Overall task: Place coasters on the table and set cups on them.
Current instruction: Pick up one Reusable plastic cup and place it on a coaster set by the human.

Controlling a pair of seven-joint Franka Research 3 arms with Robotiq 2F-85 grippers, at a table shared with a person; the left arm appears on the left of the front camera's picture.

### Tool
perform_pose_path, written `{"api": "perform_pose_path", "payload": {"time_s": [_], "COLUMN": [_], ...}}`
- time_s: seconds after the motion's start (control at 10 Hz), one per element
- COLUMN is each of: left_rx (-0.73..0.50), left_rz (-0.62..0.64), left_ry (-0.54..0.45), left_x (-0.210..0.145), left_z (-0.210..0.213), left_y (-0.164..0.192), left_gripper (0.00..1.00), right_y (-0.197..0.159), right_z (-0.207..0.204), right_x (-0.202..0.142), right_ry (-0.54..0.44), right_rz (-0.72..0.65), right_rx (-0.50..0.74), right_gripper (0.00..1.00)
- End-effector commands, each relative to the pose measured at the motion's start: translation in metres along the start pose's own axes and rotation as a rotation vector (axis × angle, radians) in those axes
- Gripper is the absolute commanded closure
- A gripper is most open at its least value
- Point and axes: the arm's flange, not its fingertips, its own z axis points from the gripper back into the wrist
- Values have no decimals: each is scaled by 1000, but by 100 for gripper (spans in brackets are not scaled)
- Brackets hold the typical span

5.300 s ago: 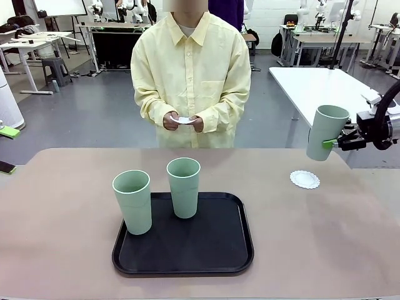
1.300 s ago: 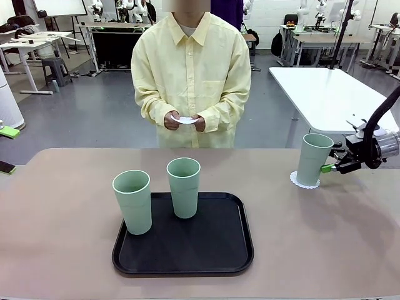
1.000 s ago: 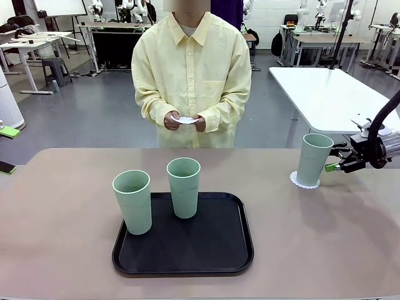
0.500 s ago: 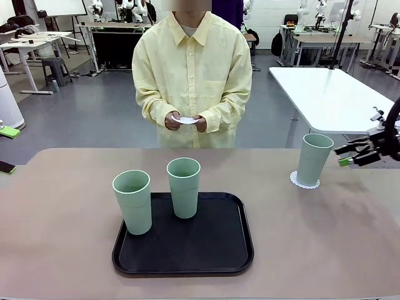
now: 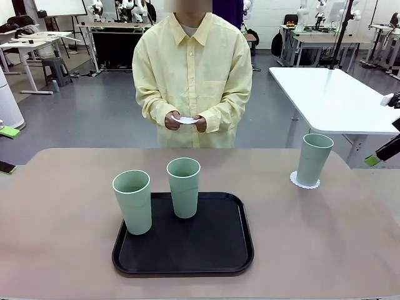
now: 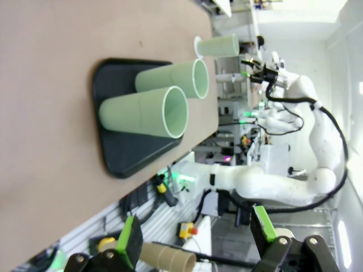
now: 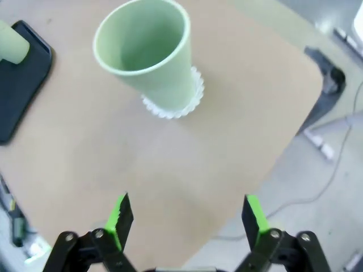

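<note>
One pale green cup (image 5: 314, 159) stands upright on a white lace-edged coaster (image 5: 304, 183) at the far right of the beige table (image 5: 325, 237). Two more cups (image 5: 133, 202) (image 5: 184, 187) stand on the black tray (image 5: 225, 250). The person holds a white coaster (image 5: 185, 120) in both hands. My right gripper (image 5: 378, 156) hangs open at the right edge, well clear of the cup; its wrist view looks down on that cup (image 7: 150, 51) and coaster (image 7: 184, 105) past its open fingers (image 7: 184, 218). My left gripper (image 6: 195, 232) is open and empty, far from the tray cups (image 6: 144, 112).
The person stands at the far side, behind the middle of the table. The tray takes up the near centre. The table's rounded right corner (image 7: 300, 73) lies just beyond the placed cup. A white table (image 5: 331, 94) stands behind on the right.
The right gripper lowered the cup onto the coaster, let go, and has drawn back to the right. The cup stays upright. The person and the tray cups have not moved.
</note>
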Motion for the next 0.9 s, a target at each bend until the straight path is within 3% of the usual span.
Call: {"api": "perform_pose_path", "payload": {"time_s": [0.0, 0.6, 0.8], "left_rx": [-17, -17, -17], "left_rz": [-16, -16, -16], "left_ry": [-5, -5, -5], "left_x": [0, 0, 0], "left_z": [1, 1, 1], "left_y": [0, 0, 0], "left_gripper": [0, 0, 0], "right_y": [38, 120, 132], "right_z": [15, 60, 72], "right_x": [15, 46, 57], "right_ry": [53, 129, 156], "right_rz": [-78, -209, -226], "right_rx": [-15, -231, -197], "right_gripper": [0, 0, 0]}}
